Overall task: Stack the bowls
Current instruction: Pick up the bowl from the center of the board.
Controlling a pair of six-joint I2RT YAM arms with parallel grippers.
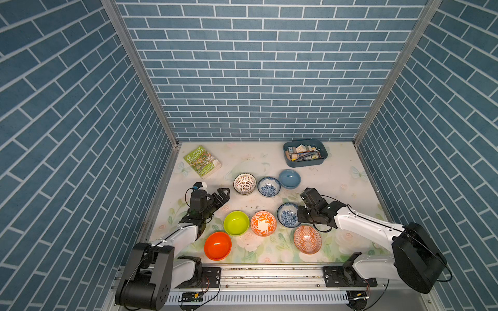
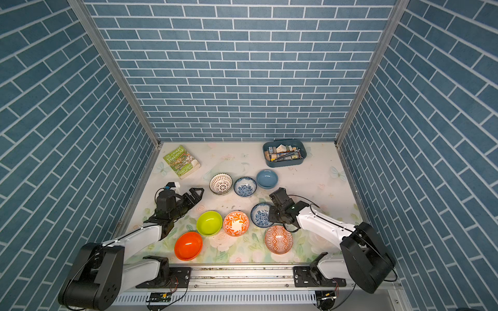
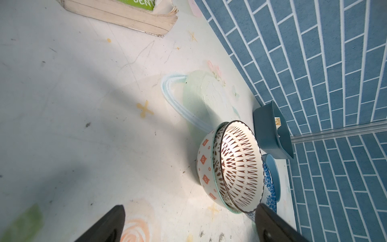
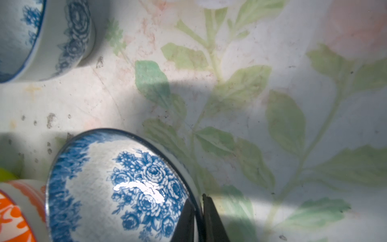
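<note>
The floral bowl stands right of the table's middle. The right gripper is clamped on its rim, with one finger inside and one outside, as the right wrist view shows. In both top views those fingers are hidden under the wrist, which also covers the bowl's right edge. The wrist view cuts off the bowl's lower part, so I cannot tell whether it is off the table.

The leaf bowl is just beside it on the left, then come the lime bowl and, nearer the front, the orange bowl. The diamond bowl lies in front of the right wrist.

Farther back is a row of three: lattice bowl, far floral bowl and blue bowl. In the left wrist view the lattice bowl is nested in a lower bowl with orange marks outside. That stack hides most of the two bowls behind it.

The left gripper hangs wide open and empty, left of the lattice bowl.

The tray sits in the back right and the book in the back left. The left wrist view cuts the book off and shows little of the tray's contents
</note>
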